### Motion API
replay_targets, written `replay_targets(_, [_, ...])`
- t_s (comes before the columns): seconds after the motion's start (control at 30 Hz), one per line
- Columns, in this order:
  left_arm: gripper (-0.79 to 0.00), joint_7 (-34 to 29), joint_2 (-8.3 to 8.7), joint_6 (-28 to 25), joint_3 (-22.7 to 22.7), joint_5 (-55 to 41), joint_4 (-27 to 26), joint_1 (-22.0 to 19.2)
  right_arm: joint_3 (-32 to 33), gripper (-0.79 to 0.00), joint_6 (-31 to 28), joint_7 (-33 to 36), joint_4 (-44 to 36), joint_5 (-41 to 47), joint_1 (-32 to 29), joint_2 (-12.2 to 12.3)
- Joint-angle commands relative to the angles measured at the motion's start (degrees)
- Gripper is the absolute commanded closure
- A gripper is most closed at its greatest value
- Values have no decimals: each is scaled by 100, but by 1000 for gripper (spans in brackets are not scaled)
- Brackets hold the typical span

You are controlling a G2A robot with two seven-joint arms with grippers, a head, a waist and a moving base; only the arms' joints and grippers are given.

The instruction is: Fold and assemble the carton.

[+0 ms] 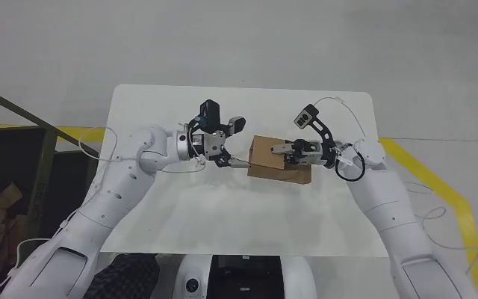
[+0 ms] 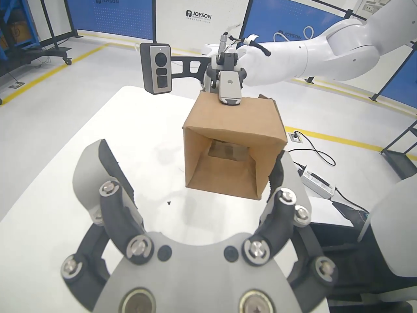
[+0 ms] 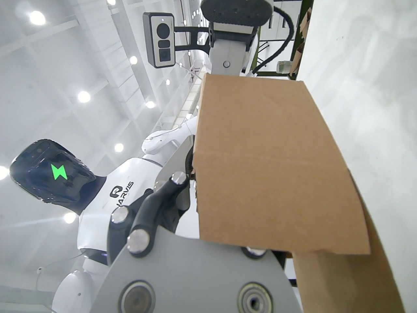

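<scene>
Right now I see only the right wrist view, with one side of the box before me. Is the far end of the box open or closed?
Observer: Open. The left wrist view looks straight into the hollow box.
Operator: What does the left gripper do?
Observer: The left gripper is open, fingers spread wide before that end.
Operator: Where on the table?
Observer: Near the middle of the white table, well away from its edges.

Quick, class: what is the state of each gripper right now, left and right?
Left gripper: open, holding nothing, facing the carton's open end.
Right gripper: closed on the carton's far end.
</scene>
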Motion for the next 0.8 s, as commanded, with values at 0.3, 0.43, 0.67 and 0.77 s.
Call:
replay_targets(0.3, [-785,67,15,157,-138,118,-39,114,-231,0,-174,127,518,53,350,-102])
replay_targets(0.43, [-785,150,-7,0,-64,240,29,116,-273,0,-212,188,620,105,422,-130])
replay_targets(0.67, [-785,326,-53,0,418,444,135,-126,-328,0,-203,249,695,78,498,-153])
replay_targets(0.77, [-785,483,-47,0,563,485,203,-231,-355,0,-165,238,712,1,525,-156])
